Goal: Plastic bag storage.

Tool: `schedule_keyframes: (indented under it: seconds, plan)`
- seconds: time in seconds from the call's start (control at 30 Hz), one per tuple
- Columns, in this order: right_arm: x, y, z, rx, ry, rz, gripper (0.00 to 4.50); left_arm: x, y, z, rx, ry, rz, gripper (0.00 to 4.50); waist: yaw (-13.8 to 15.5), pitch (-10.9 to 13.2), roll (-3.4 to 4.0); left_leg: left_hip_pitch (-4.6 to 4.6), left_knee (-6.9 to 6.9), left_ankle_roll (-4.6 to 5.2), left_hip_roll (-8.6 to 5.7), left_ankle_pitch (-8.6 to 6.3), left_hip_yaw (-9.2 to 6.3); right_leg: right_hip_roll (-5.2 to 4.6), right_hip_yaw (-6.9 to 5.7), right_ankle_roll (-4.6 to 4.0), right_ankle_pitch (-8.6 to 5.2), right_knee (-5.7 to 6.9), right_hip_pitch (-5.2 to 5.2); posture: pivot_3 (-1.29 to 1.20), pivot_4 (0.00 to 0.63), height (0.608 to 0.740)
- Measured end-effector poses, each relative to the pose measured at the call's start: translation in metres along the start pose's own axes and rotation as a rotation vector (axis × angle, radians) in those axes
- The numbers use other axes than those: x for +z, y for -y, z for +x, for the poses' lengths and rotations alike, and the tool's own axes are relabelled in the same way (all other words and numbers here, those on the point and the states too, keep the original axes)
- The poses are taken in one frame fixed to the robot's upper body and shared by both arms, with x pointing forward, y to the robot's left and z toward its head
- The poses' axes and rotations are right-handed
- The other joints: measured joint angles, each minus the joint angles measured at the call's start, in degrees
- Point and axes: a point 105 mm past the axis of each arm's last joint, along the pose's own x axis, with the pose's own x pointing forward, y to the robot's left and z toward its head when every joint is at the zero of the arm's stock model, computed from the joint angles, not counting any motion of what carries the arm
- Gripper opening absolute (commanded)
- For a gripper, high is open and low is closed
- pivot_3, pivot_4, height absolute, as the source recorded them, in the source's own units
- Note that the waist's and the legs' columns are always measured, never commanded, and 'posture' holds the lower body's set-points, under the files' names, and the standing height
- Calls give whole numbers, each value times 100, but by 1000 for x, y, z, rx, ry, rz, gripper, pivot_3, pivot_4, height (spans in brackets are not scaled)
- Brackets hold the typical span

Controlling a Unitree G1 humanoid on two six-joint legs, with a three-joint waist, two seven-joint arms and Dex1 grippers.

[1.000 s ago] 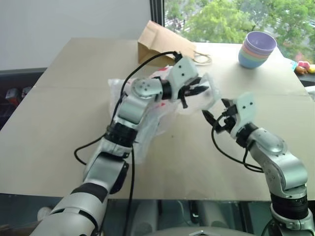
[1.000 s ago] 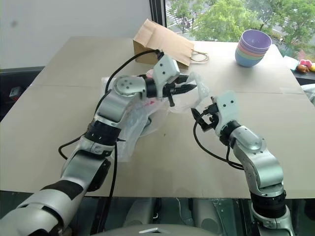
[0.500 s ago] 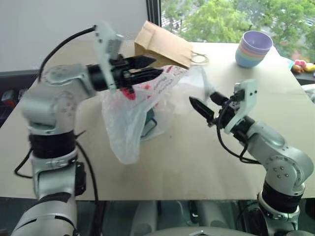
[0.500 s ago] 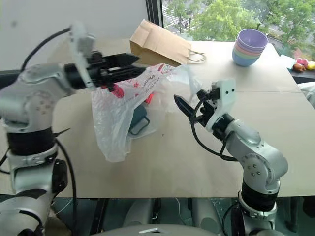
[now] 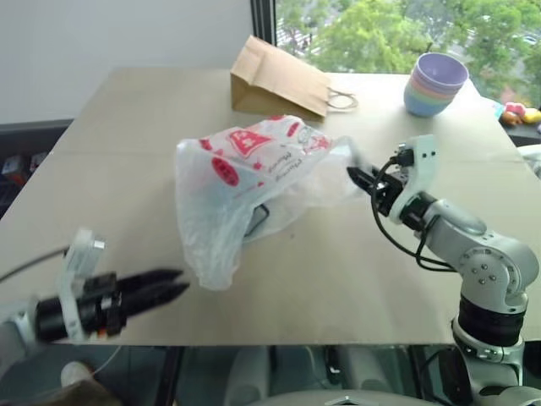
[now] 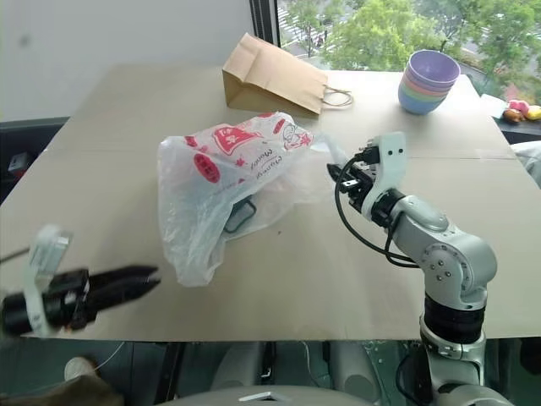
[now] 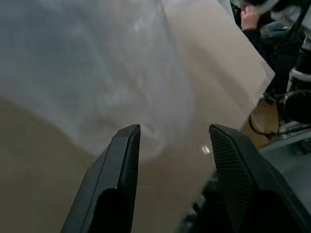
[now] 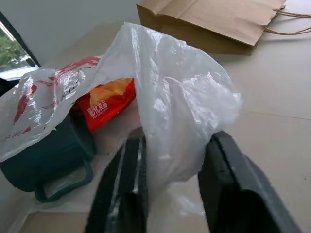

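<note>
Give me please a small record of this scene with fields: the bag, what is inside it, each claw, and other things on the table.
bag: plastic bag, white with red print, puffed up on the table
inside: green mug and red snack packet
right claw: shut on the bag's edge
left claw: open, holds nothing, apart from the bag near the table's front edge
other things: brown paper bag, stack of bowls

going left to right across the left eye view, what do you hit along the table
left gripper → plastic bag → right gripper → stack of pastel bowls. The brown paper bag overlaps the plastic bag's span, so it is left out.
</note>
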Motion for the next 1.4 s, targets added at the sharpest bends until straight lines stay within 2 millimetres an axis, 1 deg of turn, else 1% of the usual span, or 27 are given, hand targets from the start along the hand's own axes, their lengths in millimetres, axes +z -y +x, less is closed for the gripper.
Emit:
schedule_keyframes:
  seconds: [0.1,0.2,0.33,0.37,0.47,0.5,0.6,0.7,0.77,0.83,0.87,0.9,0.97,1.0,1.03,1.07,1.13,1.17,1.2,1.23,1.3,1.33,1.4]
  plan:
    - [1,-4,2,19,-1,-3,79,-6,11,6,-15,-6,57,2319,24,-6,0,2,1,-1,-2,1,3,1,-1,-1,0,-7,2,0,150,740]
    - [-1,-6,2,23,-12,0,79,-5,12,19,-8,21,134,2319,6,-9,8,0,1,-1,-4,1,9,5,4,-1,1,-5,1,0,150,740]
    - [0,-8,0,25,-14,-4,79,5,6,44,13,43,210,2319,-8,-8,11,-2,0,-1,-2,1,6,14,5,-1,1,-5,1,0,150,740]
    - [0,-9,0,25,-16,-8,79,8,2,56,28,41,232,2319,-1,-10,15,-2,0,0,-5,1,5,13,6,1,2,-4,2,0,150,740]
    - [2,-11,-1,31,-16,-15,79,7,-5,79,65,12,248,2319,-51,-16,5,-2,0,1,-5,0,11,14,14,4,5,-4,1,0,150,740]
    - [2,-10,-1,29,-16,-15,79,7,-6,82,72,15,245,2319,-65,-16,5,-3,0,1,-5,0,12,14,14,6,6,-4,0,0,150,740]
    - [2,-10,-2,27,-16,-17,0,9,-8,89,68,29,227,1568,-64,-16,5,-1,-8,1,-2,0,8,17,9,5,5,-5,-1,0,150,740]
    - [3,-9,-2,24,-15,-23,0,10,-5,105,16,84,140,116,-48,-15,8,-3,-8,1,-5,0,7,14,9,6,5,-7,0,0,150,740]
    - [4,-8,-3,23,-13,-26,0,17,-4,108,-2,131,87,47,-48,-16,5,-3,-8,1,-5,0,6,14,9,6,6,-7,0,0,150,740]
    - [13,-10,-1,50,16,-26,0,50,-5,102,-40,292,9,47,-41,-13,1,-6,-5,2,-4,0,-6,16,-1,17,11,-4,0,0,150,740]
    - [21,-13,0,76,47,-29,0,72,-4,94,-57,381,-3,47,-42,-13,1,-5,-3,2,-2,1,-11,20,-4,23,15,-4,1,0,150,740]
    - [33,-14,1,103,89,-29,0,95,-1,87,-80,467,-15,47,-44,-13,2,-1,-3,2,-3,1,-10,19,-3,24,16,-1,4,0,150,740]
    - [53,-14,3,134,158,-15,0,129,2,76,-111,582,-38,47,-48,-12,1,-3,-3,2,-5,1,-10,19,-2,25,17,-1,5,0,150,740]
    - [67,-12,7,150,201,3,0,152,1,71,-122,659,-47,47,-41,-10,2,-8,6,2,-7,1,-11,19,-3,26,17,0,3,0,150,740]
    - [94,-11,15,183,274,30,0,192,2,63,-133,779,-46,47,-35,7,-3,-15,26,2,-8,1,-14,22,-6,25,19,12,1,0,150,740]
    - [126,-16,21,219,357,26,0,229,9,53,-147,894,-25,47,-27,23,-9,-19,39,2,-9,1,-19,25,-7,21,22,15,4,0,150,740]
    - [170,-30,20,282,482,-20,0,271,25,36,-173,1027,16,47,-28,16,-10,-8,31,3,-13,0,-15,21,-3,3,33,9,19,0,150,740]
    - [184,-32,17,291,522,-39,0,283,30,31,-180,1066,26,47,-27,10,-10,-6,21,11,-16,-6,-13,19,-3,2,32,-3,22,0,150,740]
    - [198,-30,16,286,557,-59,0,299,31,26,-181,1110,26,47,-21,10,-10,-13,12,14,-17,-7,-13,18,-4,2,33,-13,18,0,150,740]
    - [209,-25,15,276,578,-66,0,311,30,22,-171,1148,18,47,-6,10,-10,-19,-6,13,-18,-7,-13,17,-5,2,34,-35,13,0,150,740]
    - [225,-14,11,250,605,-67,0,330,27,21,-147,1185,7,47,20,11,-9,-32,-40,12,-20,-6,-8,11,-5,2,35,-65,1,0,150,740]
    - [229,-10,9,242,611,-67,0,335,26,22,-140,1188,6,47,22,11,-9,-35,-48,11,-20,-6,-8,10,-6,2,35,-64,-2,0,150,740]
    - [245,-6,3,225,623,-83,0,349,27,24,-134,1189,8,47,32,15,-7,-59,-59,-4,-19,2,-10,10,-10,2,35,-65,-26,0,150,740]
